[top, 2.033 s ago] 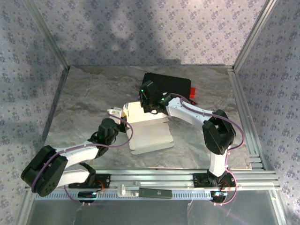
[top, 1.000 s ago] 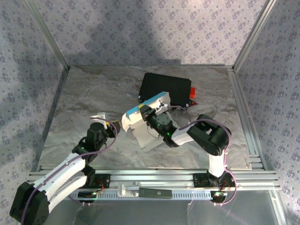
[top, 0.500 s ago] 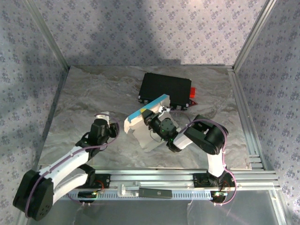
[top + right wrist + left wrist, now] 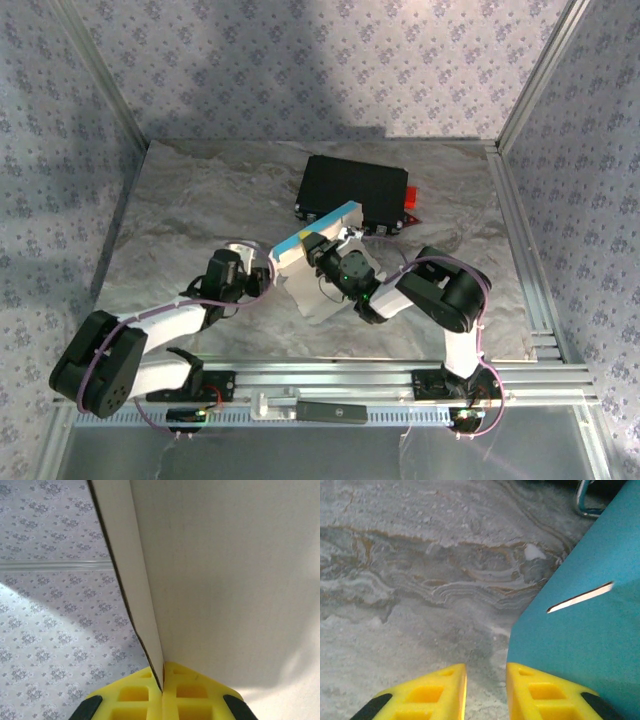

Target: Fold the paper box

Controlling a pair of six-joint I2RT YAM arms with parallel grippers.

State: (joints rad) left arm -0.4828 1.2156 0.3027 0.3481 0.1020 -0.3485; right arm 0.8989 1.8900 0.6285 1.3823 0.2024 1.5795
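Just in front of the black case (image 4: 355, 190), the right pincer (image 4: 162, 680) is squeezing the paper box (image 4: 290, 268) by its edge and holding it tilted up, probably so the left pincer (image 4: 486, 690), waiting beside it with fingers a little apart, can fold it.

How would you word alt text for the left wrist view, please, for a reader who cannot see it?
The cyan-blue face of the paper box, cut by one thin slit, takes up the right side, over the marbled grey table. The left gripper's yellow jaws stand slightly apart at the bottom edge, with nothing between them.
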